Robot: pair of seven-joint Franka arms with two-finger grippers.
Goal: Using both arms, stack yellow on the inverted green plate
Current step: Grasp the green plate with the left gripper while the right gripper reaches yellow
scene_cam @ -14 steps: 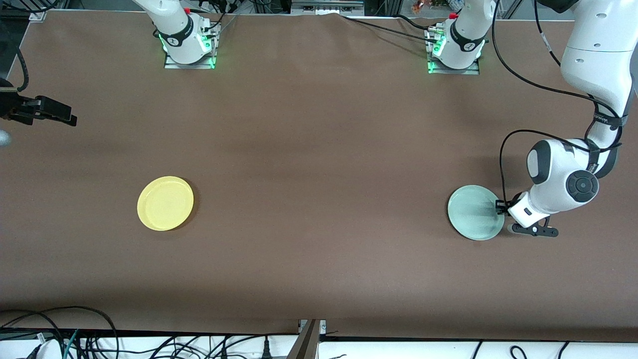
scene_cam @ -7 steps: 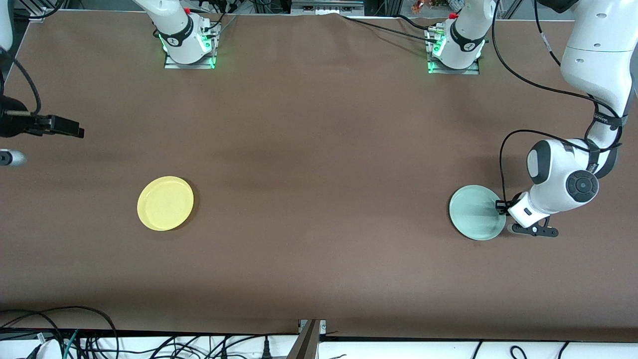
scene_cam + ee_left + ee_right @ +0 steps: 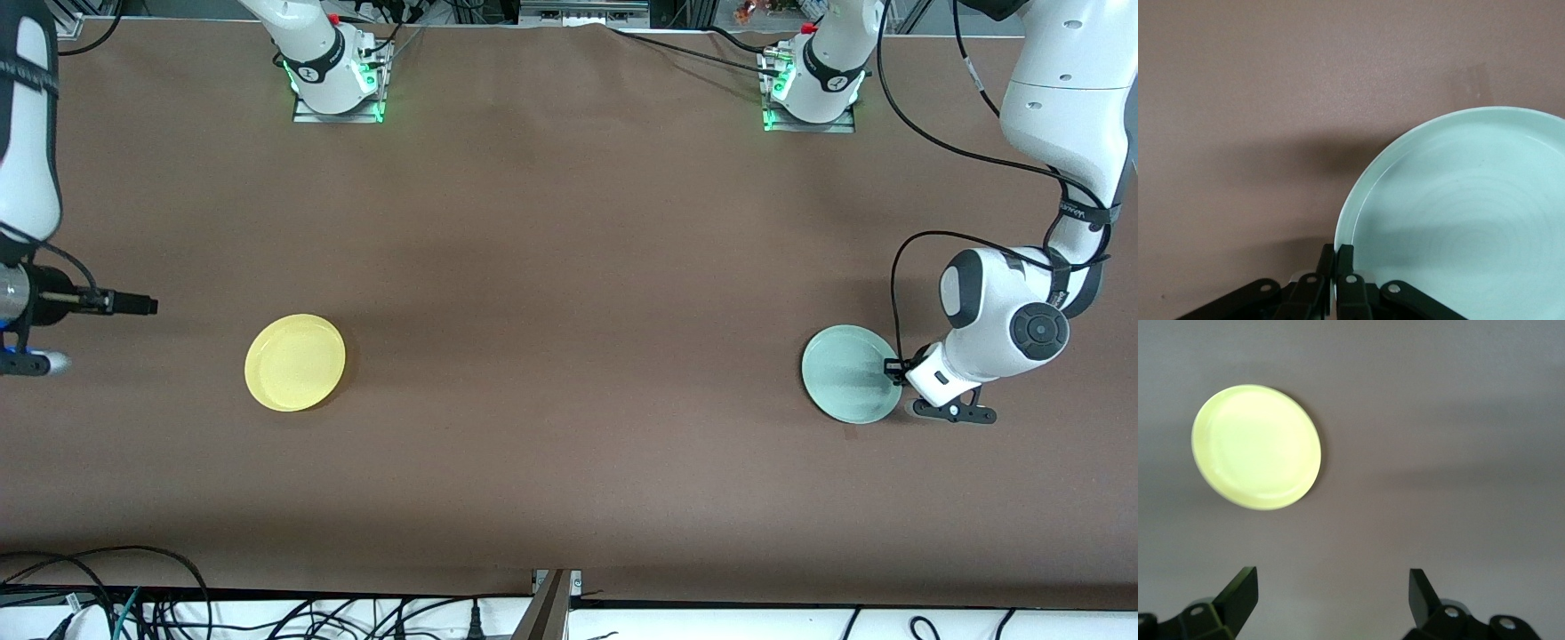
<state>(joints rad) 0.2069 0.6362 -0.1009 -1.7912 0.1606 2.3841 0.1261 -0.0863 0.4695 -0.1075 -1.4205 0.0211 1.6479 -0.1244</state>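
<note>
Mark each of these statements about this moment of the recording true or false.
1. The left gripper is shut on the rim of the round pale mint-green plate. True.
2. The round pale-yellow plate sits stacked on the green plate. False: it lies alone on the brown table, toward the right arm's end.
3. The right gripper is open and empty. True.
4. The green plate is already inverted. False: its hollow side faces up.
5. The right gripper grips the yellow plate. False: it is apart from it.
</note>
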